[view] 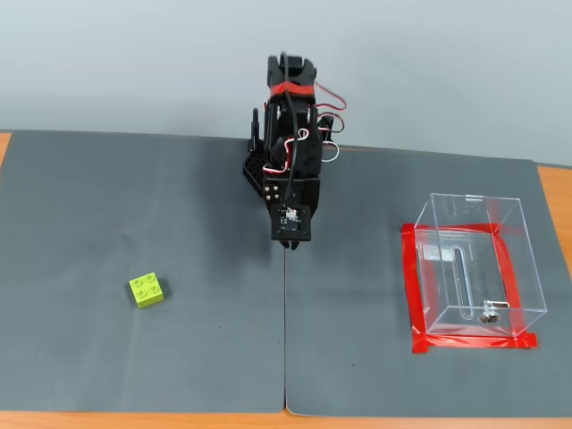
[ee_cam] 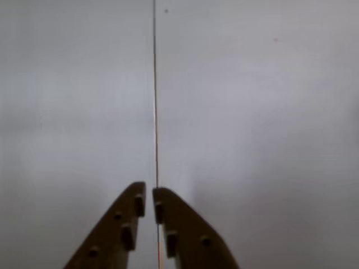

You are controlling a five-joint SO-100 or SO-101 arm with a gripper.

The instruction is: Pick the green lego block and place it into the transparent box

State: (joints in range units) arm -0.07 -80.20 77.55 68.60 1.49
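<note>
Wrist view shows my gripper [ee_cam: 149,204] clenched and empty; nothing picked yet. Next I must reach lower left in the fixed view to the green lego block [view: 147,290], far from the transparent box [view: 474,268].

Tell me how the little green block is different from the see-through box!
The green lego block is small and solid lime green, while the transparent box is much bigger and clear, so you can see through its walls. In the fixed view the block lies on the left mat, and the box stands on the right mat inside a frame of red tape. The block has round studs on top; the box is open on top. Both rest on the grey mats, untouched.
</note>
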